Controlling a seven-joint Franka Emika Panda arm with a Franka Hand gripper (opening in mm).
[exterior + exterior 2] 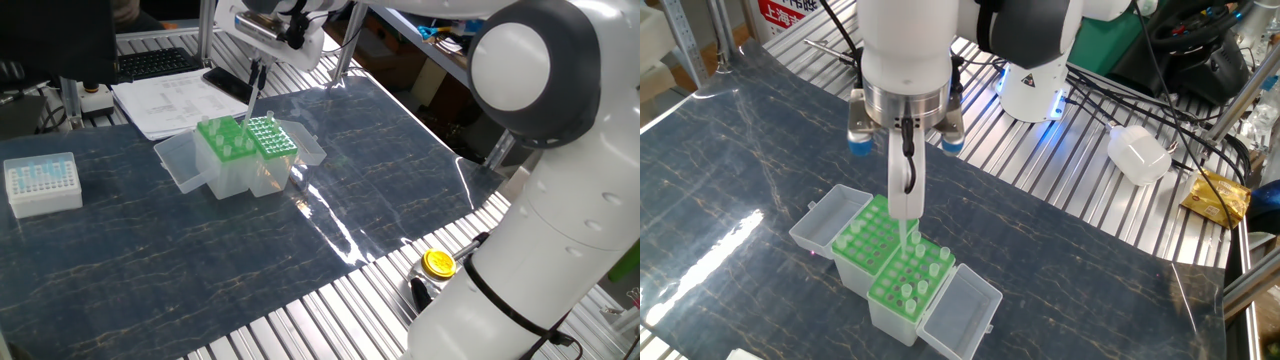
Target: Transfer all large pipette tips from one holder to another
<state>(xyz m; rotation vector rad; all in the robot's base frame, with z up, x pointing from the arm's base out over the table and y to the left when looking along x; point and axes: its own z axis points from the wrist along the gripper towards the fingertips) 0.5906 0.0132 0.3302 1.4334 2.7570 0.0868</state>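
Note:
Two green holders stand side by side on the dark mat, clear lids folded open. In the other fixed view the nearer holder [908,283] carries several large pipette tips and the farther holder [866,232] shows mostly bare holes. My gripper [903,200] is shut on one clear large pipette tip [905,236], which hangs point down just above the seam between the two holders. In one fixed view the gripper [256,78] holds the tip [249,106] over the holders [245,145].
A small white box of short bluish tips [42,182] sits at the mat's left end. Papers [172,102] and a keyboard [150,62] lie behind the holders. A yellow-capped item [438,263] lies by my base. A white adapter [1138,155] and cables lie on the slatted table.

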